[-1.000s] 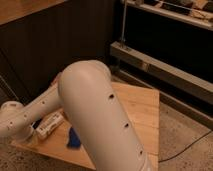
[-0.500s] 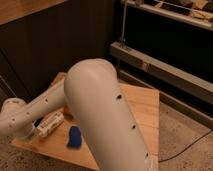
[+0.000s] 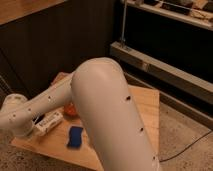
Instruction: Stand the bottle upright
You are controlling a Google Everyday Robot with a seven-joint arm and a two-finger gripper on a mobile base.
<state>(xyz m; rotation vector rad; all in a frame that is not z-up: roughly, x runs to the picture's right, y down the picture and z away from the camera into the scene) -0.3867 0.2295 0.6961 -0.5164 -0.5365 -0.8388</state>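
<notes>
The bottle (image 3: 49,124) is pale and whitish with a light label. It lies on its side near the left front of the wooden table (image 3: 145,107). My gripper (image 3: 36,128) is at the bottle's left end, at the tip of the white forearm that reaches in from the left. The arm's large white elbow link (image 3: 112,115) fills the middle of the view and hides part of the table.
A flat dark-blue sponge (image 3: 75,136) lies just right of the bottle, near the front edge. An orange object (image 3: 70,108) shows behind the bottle, half hidden by the arm. A dark wall and a metal shelf rail (image 3: 160,67) stand behind the table.
The big elbow link has swung to the right, uncovering the orange object behind the bottle. The bottle lies in about the same place.
</notes>
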